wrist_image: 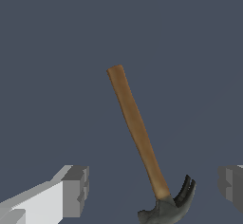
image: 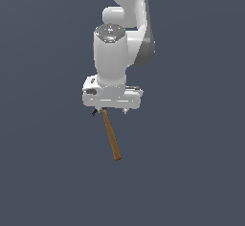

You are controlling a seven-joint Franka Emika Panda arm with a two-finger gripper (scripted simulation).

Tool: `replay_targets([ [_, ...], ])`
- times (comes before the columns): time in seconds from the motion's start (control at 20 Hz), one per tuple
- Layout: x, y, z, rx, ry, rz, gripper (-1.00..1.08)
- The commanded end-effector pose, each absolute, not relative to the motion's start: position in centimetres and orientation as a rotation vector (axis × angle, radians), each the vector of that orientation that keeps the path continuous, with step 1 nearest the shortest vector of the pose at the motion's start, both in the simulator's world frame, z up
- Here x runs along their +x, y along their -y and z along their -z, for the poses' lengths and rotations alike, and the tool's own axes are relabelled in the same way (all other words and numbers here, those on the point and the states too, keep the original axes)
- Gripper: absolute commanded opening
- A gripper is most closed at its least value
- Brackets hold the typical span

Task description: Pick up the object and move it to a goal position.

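Plain dark grey-blue bench throughout, uniform and unmarked. Noted: small hammer with straight brown wooden handle and dark metal claw head [wrist_image: 142,142] lying flat on bench, directly beneath white two-fingered gripper [image: 113,109]. In wrist view, head end seen between the grey fingertips [wrist_image: 76,190], both standing well apart from it, no contact on either side. Gripper released and spread wide, grasping nothing. In exterior view, handle projecting out from under gripper body, head largely hidden. Assessed: approach and alignment over head end appear done; closing, lifting and carrying to goal not yet done. Goal position unmarked in either view; remaining travel cannot be judged.
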State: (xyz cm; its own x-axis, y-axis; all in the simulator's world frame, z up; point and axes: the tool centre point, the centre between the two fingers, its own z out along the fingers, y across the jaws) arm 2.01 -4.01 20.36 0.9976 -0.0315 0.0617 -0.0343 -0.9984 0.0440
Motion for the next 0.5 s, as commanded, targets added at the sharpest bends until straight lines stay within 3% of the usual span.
replay_targets([
  [0.0,2.0,4.0,-20.4,3.095,0.051,-0.094,1.0],
  [0.45,2.2,5.7,-22.6,3.07,0.038,-0.138,1.0],
])
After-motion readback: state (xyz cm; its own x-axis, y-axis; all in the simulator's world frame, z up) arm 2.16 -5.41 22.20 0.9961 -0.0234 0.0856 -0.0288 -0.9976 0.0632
